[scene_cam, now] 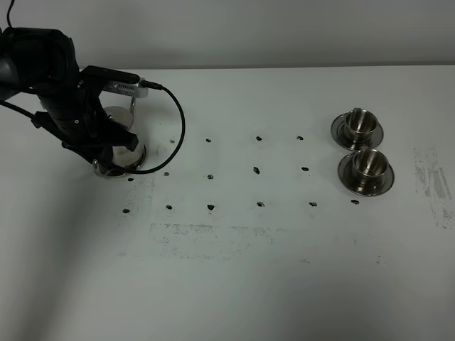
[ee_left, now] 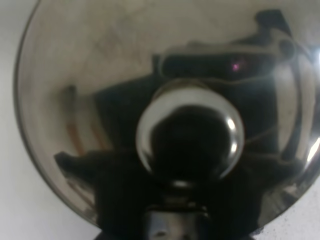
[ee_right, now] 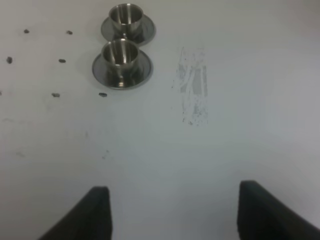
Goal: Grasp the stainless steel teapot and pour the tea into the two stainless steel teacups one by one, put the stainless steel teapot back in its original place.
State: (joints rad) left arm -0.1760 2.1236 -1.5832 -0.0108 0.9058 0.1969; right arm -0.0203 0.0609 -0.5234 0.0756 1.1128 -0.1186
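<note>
At the left, the stainless steel teapot (scene_cam: 128, 148) sat on the bench (scene_cam: 234, 270) under the left jaws, which were mostly closed, seemingly on its handle, though the grip was hidden. Nothing was poured yet: on the right, the rear teacup (scene_cam: 357, 122) and front teacup (scene_cam: 367, 162) showed no tea. The right jaws hung wide open, empty.

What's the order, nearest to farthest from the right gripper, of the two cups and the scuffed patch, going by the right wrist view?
From the right gripper:
1. Scuffed patch, on the table to the cups' right.
2. Front cup, on its saucer.
3. Back cup, just behind the front one.
</note>
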